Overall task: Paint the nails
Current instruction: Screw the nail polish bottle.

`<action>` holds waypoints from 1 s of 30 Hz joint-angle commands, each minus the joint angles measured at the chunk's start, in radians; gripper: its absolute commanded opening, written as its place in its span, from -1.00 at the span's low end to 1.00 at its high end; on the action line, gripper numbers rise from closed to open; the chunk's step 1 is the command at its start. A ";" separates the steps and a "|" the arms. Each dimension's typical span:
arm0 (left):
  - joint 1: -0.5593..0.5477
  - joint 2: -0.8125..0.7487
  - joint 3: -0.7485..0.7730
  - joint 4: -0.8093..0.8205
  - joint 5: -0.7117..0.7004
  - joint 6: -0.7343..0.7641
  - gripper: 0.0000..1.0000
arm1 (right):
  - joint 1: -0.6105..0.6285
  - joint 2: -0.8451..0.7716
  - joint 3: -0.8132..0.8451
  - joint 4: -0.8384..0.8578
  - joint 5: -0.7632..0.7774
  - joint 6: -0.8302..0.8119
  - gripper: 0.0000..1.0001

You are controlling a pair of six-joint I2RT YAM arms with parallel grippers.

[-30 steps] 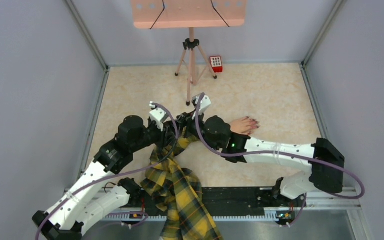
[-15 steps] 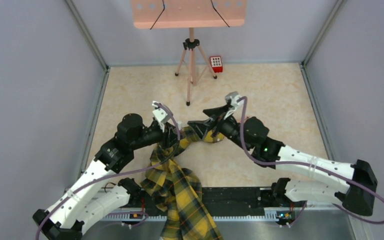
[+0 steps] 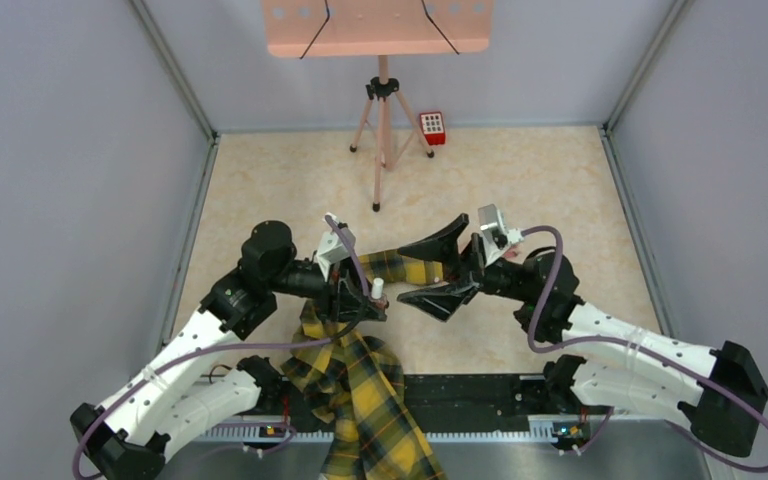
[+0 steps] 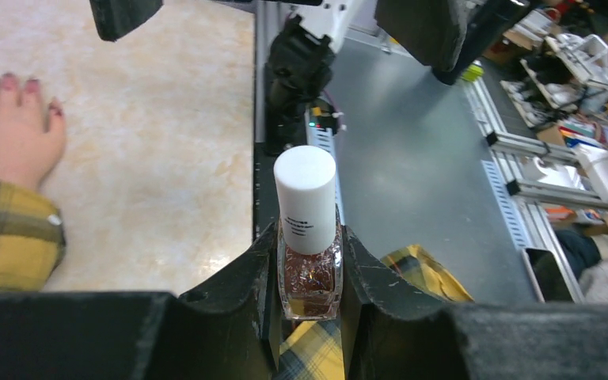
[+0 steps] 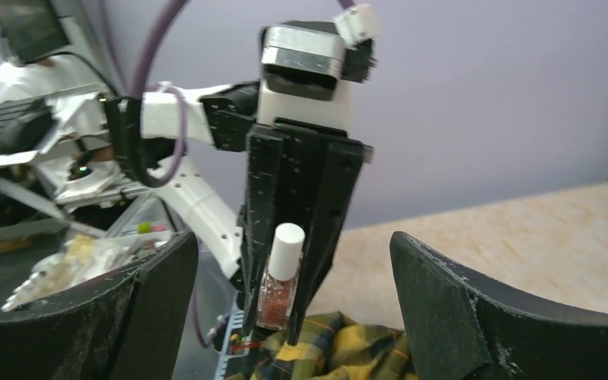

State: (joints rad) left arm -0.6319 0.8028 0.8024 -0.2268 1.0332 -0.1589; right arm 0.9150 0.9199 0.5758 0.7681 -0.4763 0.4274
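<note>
The nails (image 4: 8, 78), dark red and glossy, sit at the fingertips of a pale mannequin hand (image 4: 12, 134) lying flat on the bench (image 3: 520, 180).
On the left, the left gripper (image 4: 309, 237) has its jaws clamped on the glass body of a glittery nail polish bottle (image 4: 309, 277), upright with its white cap (image 4: 305, 198) on. Facing it, the right gripper (image 3: 440, 268) holds its jaws wide and empty above the plaid sleeve (image 3: 395, 265) (from above, the hand is mostly hidden). The nails are tiny, hard and slick, on a hand that is probably light and apt to slide, so I would not grip them. Better to steady the wrist at the sleeve and take the cap for the brush. The fingers run lengthwise away from the sleeve, tips seemingly toward the bench's right side.
</note>
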 commanded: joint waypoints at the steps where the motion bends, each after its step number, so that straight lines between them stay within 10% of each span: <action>1: -0.023 -0.005 0.023 0.102 0.164 -0.044 -1.00 | -0.003 0.058 0.037 0.253 -0.239 0.085 0.73; 30: -0.057 -0.013 0.027 0.062 0.115 0.003 -1.00 | 0.048 0.330 0.181 0.390 -0.420 0.273 0.02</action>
State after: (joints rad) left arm -0.6838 0.8032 0.8024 -0.1860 1.1580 -0.1818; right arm 0.9535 1.2404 0.7033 1.1145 -0.8680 0.6746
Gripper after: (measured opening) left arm 0.317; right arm 0.522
